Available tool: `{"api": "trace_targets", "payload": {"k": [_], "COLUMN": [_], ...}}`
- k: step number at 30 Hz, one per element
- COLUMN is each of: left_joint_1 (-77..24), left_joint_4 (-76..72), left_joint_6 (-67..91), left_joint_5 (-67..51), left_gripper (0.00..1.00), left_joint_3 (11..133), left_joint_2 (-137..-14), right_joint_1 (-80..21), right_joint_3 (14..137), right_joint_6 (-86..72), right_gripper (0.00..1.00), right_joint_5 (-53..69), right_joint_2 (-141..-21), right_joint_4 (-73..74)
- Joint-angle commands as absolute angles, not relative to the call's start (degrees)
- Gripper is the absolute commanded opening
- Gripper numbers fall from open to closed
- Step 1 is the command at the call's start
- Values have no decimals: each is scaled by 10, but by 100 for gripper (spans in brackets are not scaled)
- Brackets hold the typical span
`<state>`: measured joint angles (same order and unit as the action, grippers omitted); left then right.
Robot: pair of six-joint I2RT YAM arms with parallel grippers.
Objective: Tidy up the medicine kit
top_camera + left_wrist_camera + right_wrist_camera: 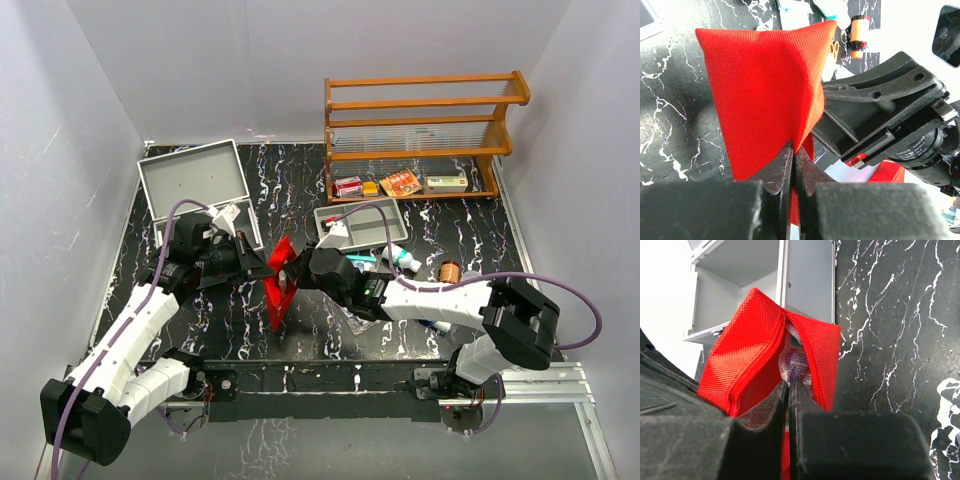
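Both jaws pinched tight, left arm [135, 322] and right arm [440, 300] angled inward, tips close together.

A black tabletop [295, 175] veined with white marbling fills the middle of the overhead view, and it also shows at the left edge of the left wrist view and on the right side of the right wrist view. Plain white walls [250, 60] close it in at the back and on both sides. A wooden rack [425, 102] with slatted tiers stands upright in the upper right against the back wall. A silver metal rail [560, 380] runs along the lower right.
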<state>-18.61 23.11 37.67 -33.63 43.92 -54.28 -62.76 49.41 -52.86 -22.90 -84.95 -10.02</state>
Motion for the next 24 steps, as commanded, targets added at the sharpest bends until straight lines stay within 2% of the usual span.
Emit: {"api": "trace_targets", "payload": {"k": [1, 7, 13, 24], "left_joint_1": [-188, -188, -188, -188], "left_joint_4": [222, 227, 236, 224], "left_joint_6": [366, 361, 346, 323], "left_joint_5": [-361, -350, -342, -349], "left_gripper": [0, 0, 0, 0], "left_joint_3": [434, 433, 431, 422], "left_joint_2": [-539, -545, -556, -572], "right_joint_1": [-624, -624, -624, -624], "right_joint_3": [533, 569, 573, 580], "right_joint_6": [-517, -526, -545, -548], "right_gripper": [0, 20, 34, 36], "right_joint_5": [-213, -211, -195, -194], "right_joint_2": [-854, -846, -821, -789], "right_joint_4": [-79, -7, 37, 97]}}
